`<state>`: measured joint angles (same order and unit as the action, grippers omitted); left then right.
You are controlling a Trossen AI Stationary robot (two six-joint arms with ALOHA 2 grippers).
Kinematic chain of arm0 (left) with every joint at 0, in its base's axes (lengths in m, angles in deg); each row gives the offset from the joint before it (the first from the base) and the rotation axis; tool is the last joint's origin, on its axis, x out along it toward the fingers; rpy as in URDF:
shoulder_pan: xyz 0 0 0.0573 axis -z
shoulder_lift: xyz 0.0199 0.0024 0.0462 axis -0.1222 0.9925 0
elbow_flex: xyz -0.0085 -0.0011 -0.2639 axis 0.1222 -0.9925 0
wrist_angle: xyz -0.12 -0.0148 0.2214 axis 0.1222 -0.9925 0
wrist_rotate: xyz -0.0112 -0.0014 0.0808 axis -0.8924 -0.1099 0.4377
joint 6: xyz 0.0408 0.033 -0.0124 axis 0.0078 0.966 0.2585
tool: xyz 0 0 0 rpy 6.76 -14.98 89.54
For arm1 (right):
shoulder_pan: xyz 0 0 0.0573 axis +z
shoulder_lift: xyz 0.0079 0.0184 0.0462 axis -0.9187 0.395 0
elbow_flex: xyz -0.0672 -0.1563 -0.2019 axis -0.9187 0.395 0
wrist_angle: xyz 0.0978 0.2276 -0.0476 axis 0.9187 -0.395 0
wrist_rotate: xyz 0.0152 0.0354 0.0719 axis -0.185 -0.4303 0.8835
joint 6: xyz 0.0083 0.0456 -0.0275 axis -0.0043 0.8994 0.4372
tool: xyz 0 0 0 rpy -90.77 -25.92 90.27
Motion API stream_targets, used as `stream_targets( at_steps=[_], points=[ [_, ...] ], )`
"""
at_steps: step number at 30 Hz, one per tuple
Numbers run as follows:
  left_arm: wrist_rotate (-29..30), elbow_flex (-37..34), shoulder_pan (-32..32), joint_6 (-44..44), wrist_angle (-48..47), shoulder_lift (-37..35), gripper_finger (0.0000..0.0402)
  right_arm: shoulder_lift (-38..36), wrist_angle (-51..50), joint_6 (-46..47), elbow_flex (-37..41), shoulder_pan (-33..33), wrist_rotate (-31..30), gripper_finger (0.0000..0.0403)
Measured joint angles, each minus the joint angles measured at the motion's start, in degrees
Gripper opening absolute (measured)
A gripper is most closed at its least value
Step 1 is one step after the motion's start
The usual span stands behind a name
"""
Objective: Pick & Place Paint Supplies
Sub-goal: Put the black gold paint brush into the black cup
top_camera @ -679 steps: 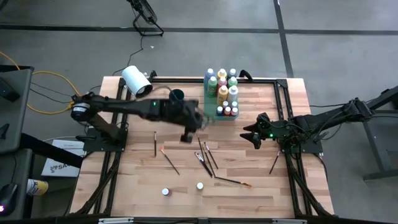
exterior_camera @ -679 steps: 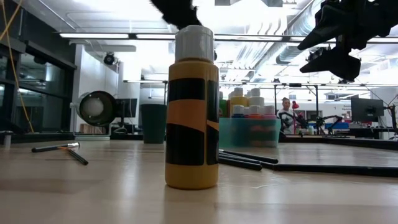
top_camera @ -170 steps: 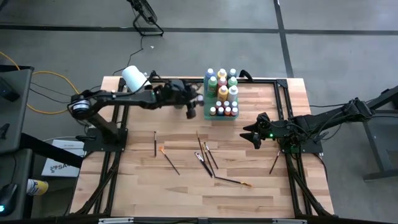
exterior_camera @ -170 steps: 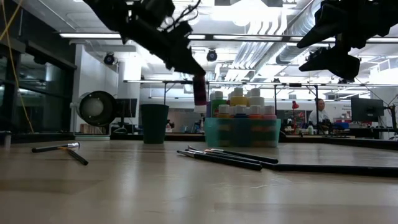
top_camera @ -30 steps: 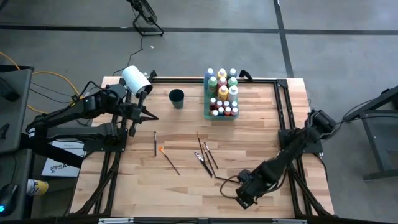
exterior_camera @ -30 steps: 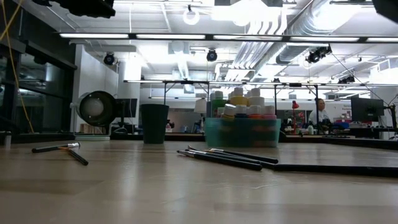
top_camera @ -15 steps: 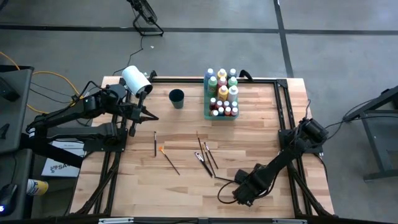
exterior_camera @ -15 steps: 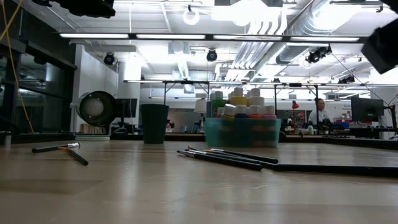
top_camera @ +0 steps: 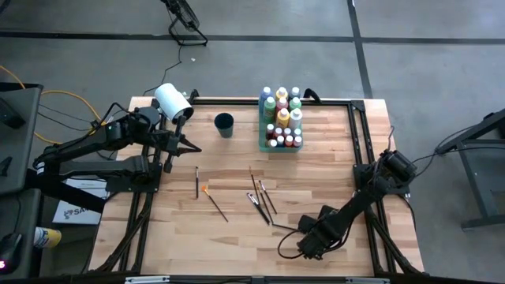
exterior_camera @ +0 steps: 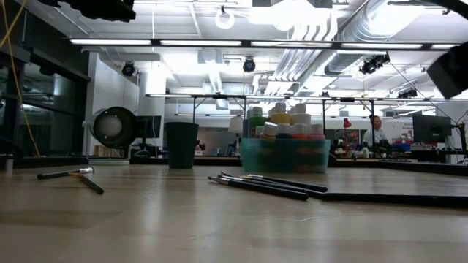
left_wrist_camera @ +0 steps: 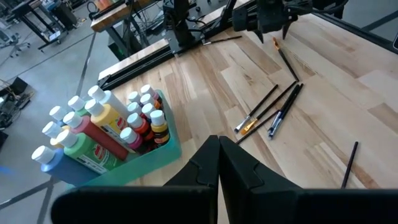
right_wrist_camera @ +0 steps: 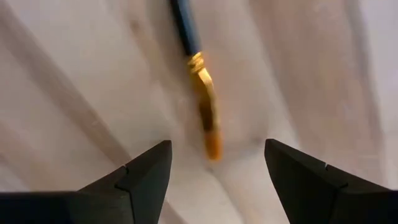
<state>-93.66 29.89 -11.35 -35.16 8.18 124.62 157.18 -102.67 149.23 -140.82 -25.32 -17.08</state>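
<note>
My right gripper [right_wrist_camera: 214,165] hangs low over the near part of the worktop [top_camera: 237,244], jaws spread wide and grasping nothing. Between the fingers [right_wrist_camera: 146,171] lies a paintbrush [right_wrist_camera: 200,93] flat on the wood, its gold ferrule and orange tip pointing toward me, its dark handle running away. My left gripper [top_camera: 189,148] waits near the white roll [top_camera: 173,101], jaws clenched and empty. Other brushes [top_camera: 260,197] lie mid-worktop, mostly lengthwise. The paint bottles [top_camera: 282,118] stand upright in the green tray [top_camera: 262,142]; I can't read their labels.
</note>
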Motion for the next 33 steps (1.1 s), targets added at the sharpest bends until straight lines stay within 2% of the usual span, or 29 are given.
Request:
stream_targets(
  at_steps=[6, 16, 33],
  points=[
    [0.1, 0.0, 0.0, 0.0, 0.0, 0.0, 0.0003, -0.1, 3.2, 1.1, 1.3, 0.7, 1.6, 0.0252],
    [0.1, 0.0, 0.0, 0.0, 0.0, 0.0, 0.0003, -0.1, 3.7, 0.8, 1.4, 0.7, -1.5, 0.0252],
    [0.1, 0.0, 0.0, -0.4, 0.0, 0.0, 0.0003, -0.1, 5.5, 1.2, 1.5, 0.2, -2.1, 0.0252]
  ],
)
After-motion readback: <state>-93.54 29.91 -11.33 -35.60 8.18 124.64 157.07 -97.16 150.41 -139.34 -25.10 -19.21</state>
